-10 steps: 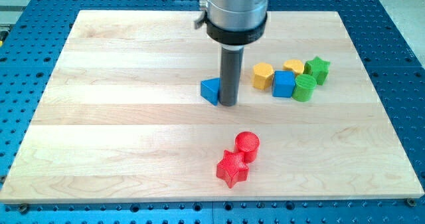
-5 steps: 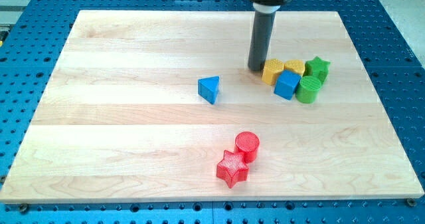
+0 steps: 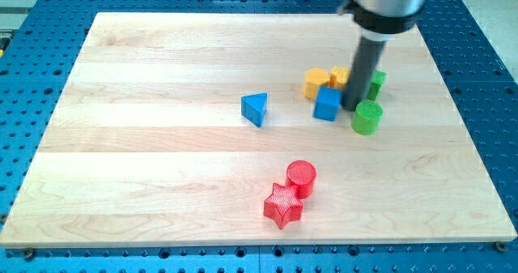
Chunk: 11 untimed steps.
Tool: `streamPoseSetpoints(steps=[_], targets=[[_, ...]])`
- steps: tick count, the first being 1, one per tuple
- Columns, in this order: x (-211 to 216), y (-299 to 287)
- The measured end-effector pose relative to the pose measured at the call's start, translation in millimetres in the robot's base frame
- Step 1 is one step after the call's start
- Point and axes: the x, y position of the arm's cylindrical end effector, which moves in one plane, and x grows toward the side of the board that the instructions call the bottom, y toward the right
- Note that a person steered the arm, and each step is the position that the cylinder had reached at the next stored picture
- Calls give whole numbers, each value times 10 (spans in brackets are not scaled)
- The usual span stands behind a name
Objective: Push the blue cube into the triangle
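Note:
The blue cube (image 3: 328, 104) sits right of the board's centre. The blue triangle (image 3: 255, 108) lies to its left, a clear gap between them. My tip (image 3: 353, 106) is down on the board just right of the blue cube, touching or nearly touching its right side. The rod stands between the blue cube and the green cylinder (image 3: 367, 117).
A yellow block (image 3: 316, 83) sits just above the blue cube; a second yellow block (image 3: 340, 76) and a green star (image 3: 375, 83) are partly hidden behind the rod. A red cylinder (image 3: 301, 177) and red star (image 3: 282, 205) lie near the board's bottom.
My tip moved from beside the blue triangle across to the cluster, then to the blue cube's right side. The blue cube and yellow block shifted left; the green cylinder moved down slightly.

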Motion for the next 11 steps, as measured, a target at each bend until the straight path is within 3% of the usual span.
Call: streamPoseSetpoints(steps=[1, 2, 4, 5, 6, 7, 9, 11], targets=[[135, -159], [163, -828], [569, -1165], [418, -1608], [438, -1686], [834, -1810], [359, -1632], [420, -1209]])
